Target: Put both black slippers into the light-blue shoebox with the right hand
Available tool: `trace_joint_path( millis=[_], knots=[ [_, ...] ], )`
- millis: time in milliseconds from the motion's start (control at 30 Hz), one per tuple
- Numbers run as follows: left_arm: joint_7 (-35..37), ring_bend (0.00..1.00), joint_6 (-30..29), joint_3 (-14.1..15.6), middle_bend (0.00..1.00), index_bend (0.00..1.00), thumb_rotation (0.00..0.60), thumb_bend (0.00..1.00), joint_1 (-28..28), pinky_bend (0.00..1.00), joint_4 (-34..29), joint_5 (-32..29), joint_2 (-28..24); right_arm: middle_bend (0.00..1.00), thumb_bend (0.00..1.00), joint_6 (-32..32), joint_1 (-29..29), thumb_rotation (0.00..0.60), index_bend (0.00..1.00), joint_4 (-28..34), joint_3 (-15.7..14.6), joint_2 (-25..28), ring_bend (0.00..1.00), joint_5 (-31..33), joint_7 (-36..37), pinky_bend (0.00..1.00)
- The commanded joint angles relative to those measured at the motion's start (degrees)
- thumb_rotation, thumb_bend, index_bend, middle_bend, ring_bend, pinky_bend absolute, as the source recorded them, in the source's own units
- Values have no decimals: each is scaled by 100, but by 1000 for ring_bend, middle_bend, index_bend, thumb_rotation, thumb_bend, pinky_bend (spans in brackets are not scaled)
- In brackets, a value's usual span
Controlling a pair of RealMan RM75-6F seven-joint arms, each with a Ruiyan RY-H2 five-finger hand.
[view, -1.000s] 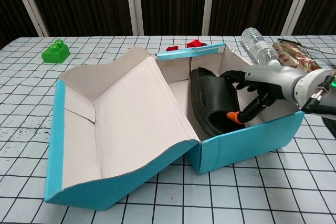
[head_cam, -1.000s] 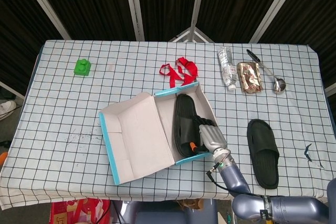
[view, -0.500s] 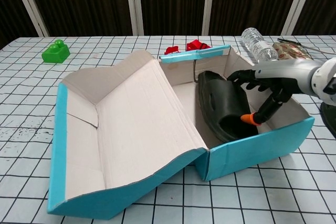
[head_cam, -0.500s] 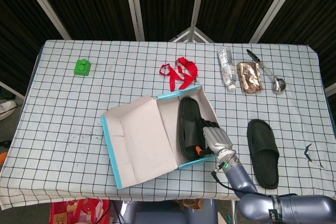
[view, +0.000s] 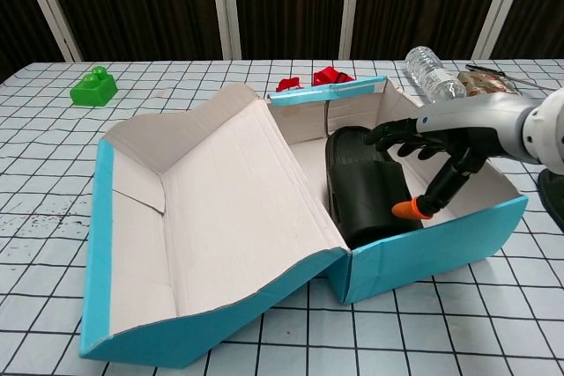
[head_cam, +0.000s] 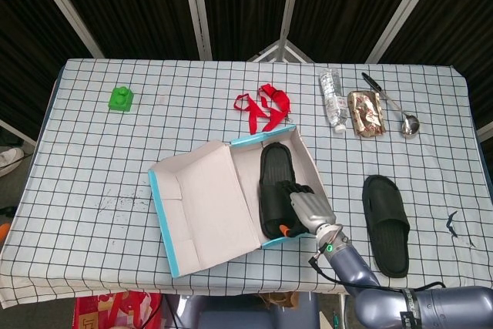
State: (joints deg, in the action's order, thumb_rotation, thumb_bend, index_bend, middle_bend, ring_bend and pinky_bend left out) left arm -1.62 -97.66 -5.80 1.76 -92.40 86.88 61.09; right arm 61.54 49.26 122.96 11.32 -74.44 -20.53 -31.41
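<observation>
The right hand's fingers [view: 407,133] are spread and curved over the black slipper in the box [view: 363,188], their dark tips on or just above its upper surface; whether they actually grip it cannot be told. The orange-tipped thumb [view: 410,209] points down beside the slipper's near end. The right hand [head_cam: 308,207] reaches into the light-blue shoebox [head_cam: 283,237] from the near right side (its grey forearm leaves the right edge of the head view, near the bottom corner). The box lid [head_cam: 206,202] lies folded open to the left. The second black slipper [head_cam: 386,223] lies flat on the checked tablecloth [head_cam: 92,175], well apart to the right of the box. The left hand appears in neither view.
</observation>
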Motion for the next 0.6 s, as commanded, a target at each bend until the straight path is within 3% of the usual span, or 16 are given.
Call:
trace_joint_path(
  millis=[33, 267, 400, 600],
  knots=[
    [-22, 0, 15, 6, 0, 14, 600, 219, -7, 16, -6, 6, 7, 0, 359, 62, -12, 600, 0, -57, -130, -109, 0, -154, 31, 0],
    [-56, 0, -14, 8, 0, 14, 600, 219, 2, 16, -19, 23, 16, 0, 360, 252, 16, 600, 0, -502, -375, -550, 0, -550, -79, 0],
    [-56, 0, 6, -10, 0, 14, 600, 219, -7, 16, -6, -14, 21, 0, 359, 533, -7, 600, 0, -1058, -564, -1026, 0, -977, -233, 0],
    [-75, 0, 47, -27, 0, 14, 600, 219, -31, 16, 21, -48, 41, 0, 359, 613, -35, 600, 0, -1524, -608, -1382, 0, -1038, -309, 0]
  ],
)
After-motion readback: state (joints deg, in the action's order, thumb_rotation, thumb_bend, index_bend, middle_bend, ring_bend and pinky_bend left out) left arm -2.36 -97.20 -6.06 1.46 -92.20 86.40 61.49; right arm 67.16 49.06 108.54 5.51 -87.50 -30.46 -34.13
